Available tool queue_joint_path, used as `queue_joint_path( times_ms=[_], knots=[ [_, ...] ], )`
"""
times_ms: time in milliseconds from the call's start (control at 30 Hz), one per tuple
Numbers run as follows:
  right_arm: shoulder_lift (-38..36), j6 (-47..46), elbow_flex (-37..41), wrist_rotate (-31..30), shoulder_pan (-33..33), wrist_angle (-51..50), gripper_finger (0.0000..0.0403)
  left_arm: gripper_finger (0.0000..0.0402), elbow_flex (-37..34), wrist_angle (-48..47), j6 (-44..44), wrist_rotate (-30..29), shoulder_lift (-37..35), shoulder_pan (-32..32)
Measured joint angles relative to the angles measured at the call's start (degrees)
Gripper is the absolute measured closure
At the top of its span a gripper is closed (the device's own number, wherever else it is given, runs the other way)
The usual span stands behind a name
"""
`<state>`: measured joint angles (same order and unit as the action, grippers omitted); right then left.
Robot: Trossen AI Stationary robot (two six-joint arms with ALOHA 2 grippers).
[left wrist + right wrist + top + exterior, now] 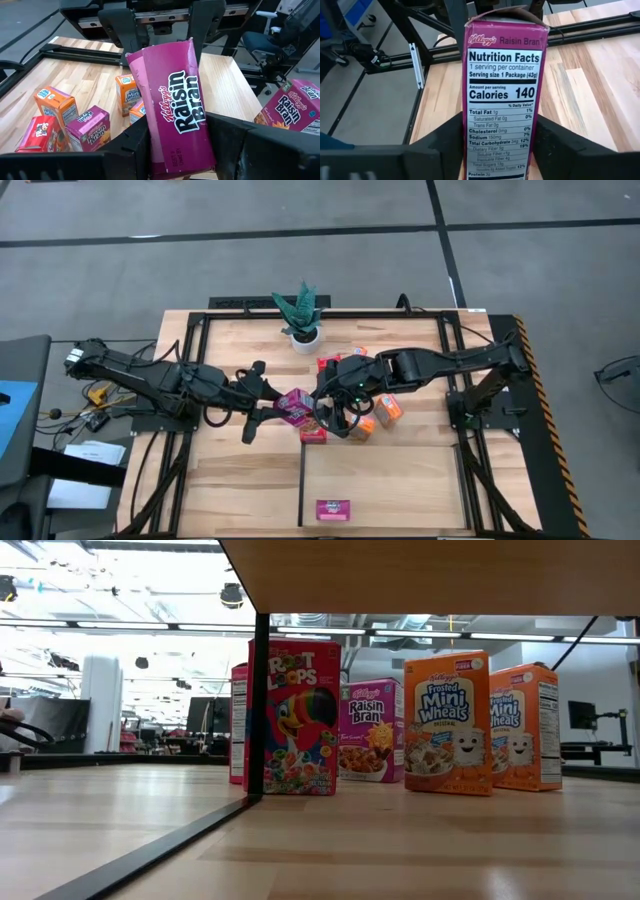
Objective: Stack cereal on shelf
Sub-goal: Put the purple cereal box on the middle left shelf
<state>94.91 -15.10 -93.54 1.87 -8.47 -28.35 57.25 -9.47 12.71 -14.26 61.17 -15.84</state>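
A magenta Raisin Bran cereal box [295,405] hangs in the air above the table's middle, roughly upright and tilted. My left gripper [272,408] is shut on it and my right gripper [322,402] is closing on it from the opposite side. The left wrist view shows its name panel [175,100]; the right wrist view shows its nutrition panel [502,85]. The shelf [400,480] is the light panel at the near right. One magenta box [332,509] lies flat on it near the front edge. My left gripper pinches the box's lower part [170,160] between its two fingers, one on each broad face beside the name panel. It comes from the table's left, slanting slightly down. The box stands up from the fingers, clear of the table. My right gripper has its fingers [445,142] at the two broad faces beside the nutrition panel's lower half [495,145]. It comes from the table's right, slanting down. The box rises upright past the fingers, its top flap [505,11] uppermost.
Loose boxes stand below and around the grippers: red ones [313,434] [328,363] and orange ones [388,410] [362,427]. A potted plant [300,320] stands at the far edge. A black frame [190,380] runs round the tabletop. In the low view, several boxes [448,725] stand upright.
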Motion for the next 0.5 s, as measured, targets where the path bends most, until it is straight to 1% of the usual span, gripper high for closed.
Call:
queue_joint_path(
  times_ms=[133,233,367,500],
  knots=[
    [0.0,-0.03,0.0,0.04,0.0,0.01,0.0224,0.0264,0.0,-0.02,0.0,-0.07,-0.02,0.0],
    [0.0,-0.03,0.0,0.07,0.0,0.11,0.0239,0.0264,0.0,-0.06,-0.08,-0.1,-0.02,0.0],
    [0.02,-0.01,0.09,-0.02,-0.13,1.35,0.0245,0.0254,0.0,-0.46,-0.02,-0.17,-0.58,0.0],
    [-0.25,-0.03,0.09,-0.71,-0.49,4.9,0.0242,0.0223,0.0,-2.26,0.99,-0.98,-3.35,0.0]
  ],
)
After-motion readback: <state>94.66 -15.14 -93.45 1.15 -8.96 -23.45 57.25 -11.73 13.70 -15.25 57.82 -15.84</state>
